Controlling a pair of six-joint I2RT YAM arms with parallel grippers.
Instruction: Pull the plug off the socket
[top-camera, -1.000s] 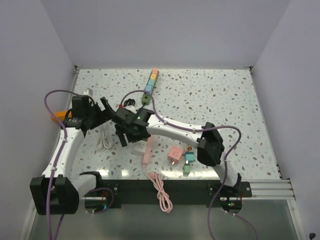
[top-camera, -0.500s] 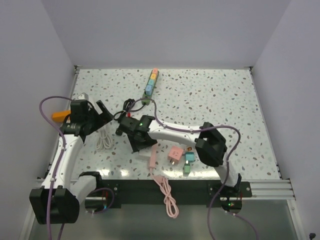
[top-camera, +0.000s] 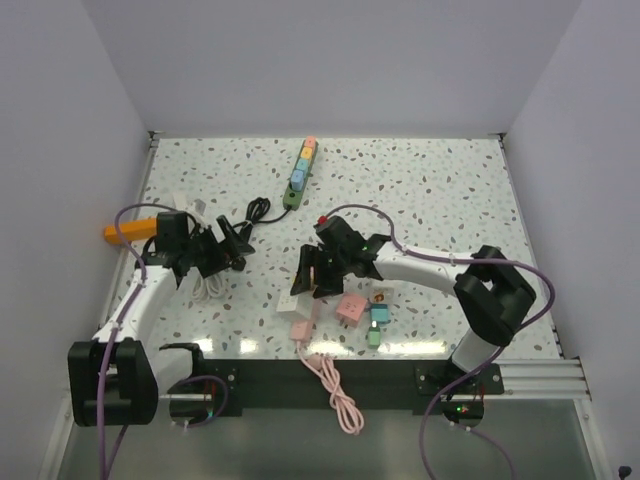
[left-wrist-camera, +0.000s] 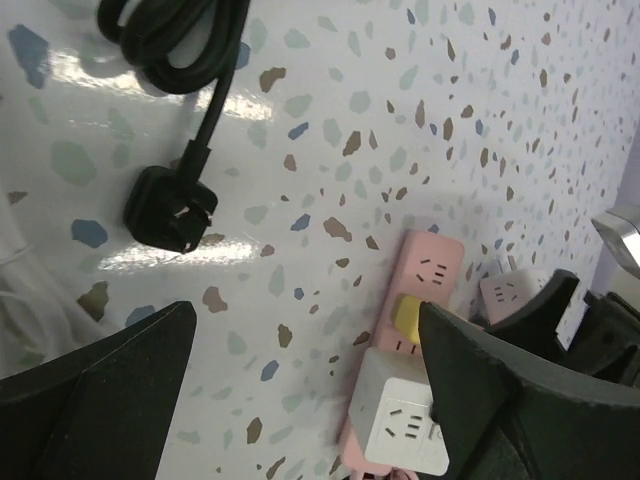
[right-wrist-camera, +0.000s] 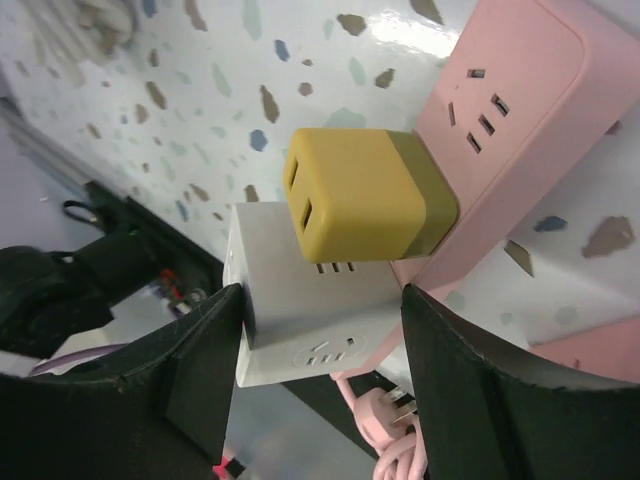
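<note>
A pink power strip (right-wrist-camera: 520, 130) lies on the speckled table and also shows in the top view (top-camera: 298, 318). A yellow plug (right-wrist-camera: 360, 195) and a white cube adapter (right-wrist-camera: 310, 320) sit in its sockets. My right gripper (right-wrist-camera: 320, 350) straddles the white adapter: one finger (right-wrist-camera: 190, 370) touches the adapter's outer side, and the other finger (right-wrist-camera: 490, 390) rests against its opposite side. My left gripper (left-wrist-camera: 310, 400) is open and empty just left of the strip (left-wrist-camera: 425, 290), above bare table. A loose black plug (left-wrist-camera: 170, 208) lies farther left.
A multicoloured power strip (top-camera: 300, 165) lies at the back, with a black cable coil (top-camera: 255, 210) near it. A pink cube (top-camera: 350, 308) and teal and green adapters (top-camera: 378, 318) sit right of the pink strip. White cable (top-camera: 205, 285) and an orange object (top-camera: 125, 232) are at the left. The pink cord (top-camera: 335, 390) trails over the front rail.
My right arm has drawn back to the right, and its gripper now sits at the pink strip's adapter. The strip and cord shifted slightly right. My left gripper moved nearer and rightward.
</note>
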